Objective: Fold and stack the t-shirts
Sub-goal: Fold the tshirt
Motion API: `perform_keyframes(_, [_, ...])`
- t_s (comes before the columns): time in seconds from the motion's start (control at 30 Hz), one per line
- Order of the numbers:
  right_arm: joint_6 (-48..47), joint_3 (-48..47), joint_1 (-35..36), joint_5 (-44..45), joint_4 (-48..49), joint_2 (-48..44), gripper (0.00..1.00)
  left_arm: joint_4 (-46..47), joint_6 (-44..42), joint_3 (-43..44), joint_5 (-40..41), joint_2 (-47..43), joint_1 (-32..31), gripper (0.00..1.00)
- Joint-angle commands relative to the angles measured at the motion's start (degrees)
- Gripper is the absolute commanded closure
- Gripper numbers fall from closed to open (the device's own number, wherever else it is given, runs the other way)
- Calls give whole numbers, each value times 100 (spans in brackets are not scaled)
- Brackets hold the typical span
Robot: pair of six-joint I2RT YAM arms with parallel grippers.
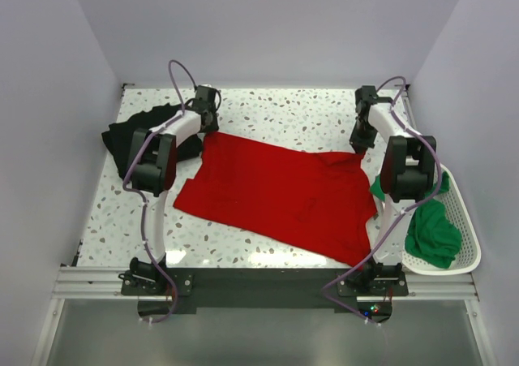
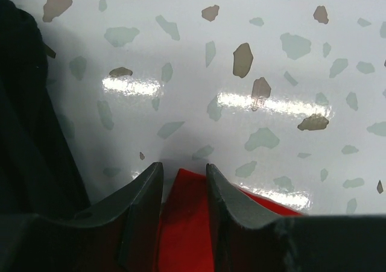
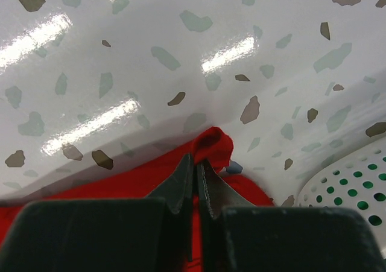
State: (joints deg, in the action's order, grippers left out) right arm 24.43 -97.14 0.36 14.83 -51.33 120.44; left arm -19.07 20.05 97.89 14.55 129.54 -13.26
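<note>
The red t-shirt (image 1: 284, 191) lies spread flat in the middle of the table. My left gripper (image 1: 208, 127) is at its far left corner. In the left wrist view its jaws (image 2: 184, 168) stand apart with the red cloth (image 2: 187, 224) lying between them, not pinched. My right gripper (image 1: 358, 145) is at the far right corner. In the right wrist view it (image 3: 196, 158) is shut on a bunched fold of red cloth (image 3: 214, 144). The black t-shirt (image 1: 134, 135) lies crumpled at the far left and shows in the left wrist view (image 2: 24, 133). The green t-shirt (image 1: 434, 232) sits in the basket.
The white perforated basket (image 1: 469, 220) stands at the table's right edge, beside the right arm, and shows in the right wrist view (image 3: 350, 181). Side and back walls close in the speckled table (image 1: 276, 106).
</note>
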Motion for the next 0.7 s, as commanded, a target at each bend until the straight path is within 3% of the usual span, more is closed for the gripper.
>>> perform_keyframes(0.0, [62,37,-18,-94,-26,-381,100,114,-98,196,-101,63,34,61])
perform_keyframes(0.23, [10,-15,-18,-86,-105,-390,100,202,-63,47,-575,107,25,82])
perform_keyframes(0.37, [-52,-173,-18,-68,-263,-355,100,263,-54,-68,-760,37,25,100])
perform_keyframes(0.67, [-175,-1051,-18,283,-790,58,100,597,69,-86,-1339,-350,25,100])
